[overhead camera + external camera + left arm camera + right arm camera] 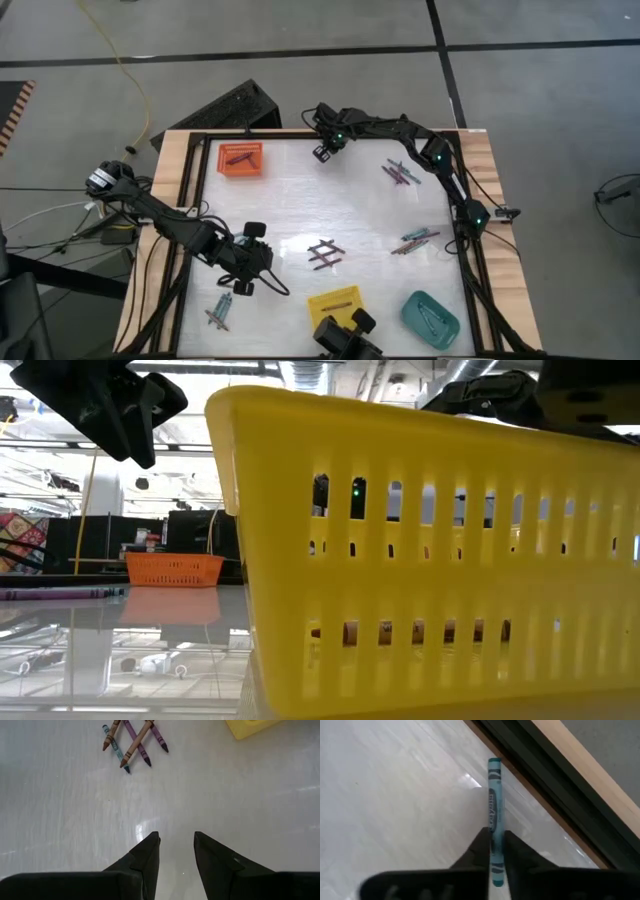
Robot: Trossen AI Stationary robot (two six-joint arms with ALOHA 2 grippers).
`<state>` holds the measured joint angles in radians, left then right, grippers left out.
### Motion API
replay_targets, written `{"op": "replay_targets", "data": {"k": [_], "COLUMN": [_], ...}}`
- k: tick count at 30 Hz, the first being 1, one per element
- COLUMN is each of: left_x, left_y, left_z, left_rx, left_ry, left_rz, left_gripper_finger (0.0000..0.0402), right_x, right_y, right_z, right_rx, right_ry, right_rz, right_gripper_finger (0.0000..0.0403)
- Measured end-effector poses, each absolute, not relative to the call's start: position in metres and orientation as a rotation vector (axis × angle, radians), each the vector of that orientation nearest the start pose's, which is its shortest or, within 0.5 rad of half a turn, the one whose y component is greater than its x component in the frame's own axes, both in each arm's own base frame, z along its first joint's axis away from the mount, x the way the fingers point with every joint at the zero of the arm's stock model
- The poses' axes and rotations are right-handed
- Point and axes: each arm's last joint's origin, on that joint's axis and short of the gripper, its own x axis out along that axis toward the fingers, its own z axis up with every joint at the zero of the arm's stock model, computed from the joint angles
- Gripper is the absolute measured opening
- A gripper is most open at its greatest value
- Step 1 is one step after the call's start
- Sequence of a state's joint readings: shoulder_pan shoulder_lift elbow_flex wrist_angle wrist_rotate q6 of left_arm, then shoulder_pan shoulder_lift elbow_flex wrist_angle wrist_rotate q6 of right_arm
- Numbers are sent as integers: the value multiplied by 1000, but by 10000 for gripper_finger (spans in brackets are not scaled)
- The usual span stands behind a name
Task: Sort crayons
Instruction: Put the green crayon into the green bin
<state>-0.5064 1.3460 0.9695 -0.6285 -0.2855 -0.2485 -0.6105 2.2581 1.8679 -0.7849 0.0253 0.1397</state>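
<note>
Crayons lie in clusters across the counter (300, 200) in the high view; the right gripper (323, 152) hangs at the far edge near the orange tray (240, 160), well apart from the teal tray (430, 315) at the near right. The low view shows mostly the yellow tray (430, 560). From the left wrist, the left gripper (176, 847) stands open and empty, with a crayon cluster (132, 742) ahead. From the right wrist, the right gripper is pinching a teal crayon (493, 795), whose long axis runs straight out ahead.

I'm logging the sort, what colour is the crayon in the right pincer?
Teal-blue crayon, clamped in the right pincer; the right wrist view shows it best.
</note>
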Motion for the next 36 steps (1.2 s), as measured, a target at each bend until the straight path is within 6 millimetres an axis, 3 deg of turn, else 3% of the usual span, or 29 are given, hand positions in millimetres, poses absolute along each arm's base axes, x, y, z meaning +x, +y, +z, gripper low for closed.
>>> {"op": "replay_targets", "data": {"k": [2,8,16,20,27,36], "left_x": [233,233,233,233,233,234], "left_y": [-120,-120,-120,-120,-120,-119], "left_z": [246,246,246,246,246,246], "left_rx": [159,159,163,169,182,224], "left_ry": [942,942,942,941,939,929], "left_rz": [-85,-86,-88,-90,-88,-82], "left_gripper_finger": [112,112,112,112,112,112], "right_x": [390,393,393,392,376,339], "right_y": [-269,-255,-215,-190,-139,-28], "right_z": [180,182,201,226,288,354], "right_rx": [449,440,400,366,292,224], "right_ry": [1119,1161,1284,1277,1242,1212], "right_rz": [-625,-577,-480,-439,-422,-343], "right_gripper_finger": [11,3,1,1,0,0]}}
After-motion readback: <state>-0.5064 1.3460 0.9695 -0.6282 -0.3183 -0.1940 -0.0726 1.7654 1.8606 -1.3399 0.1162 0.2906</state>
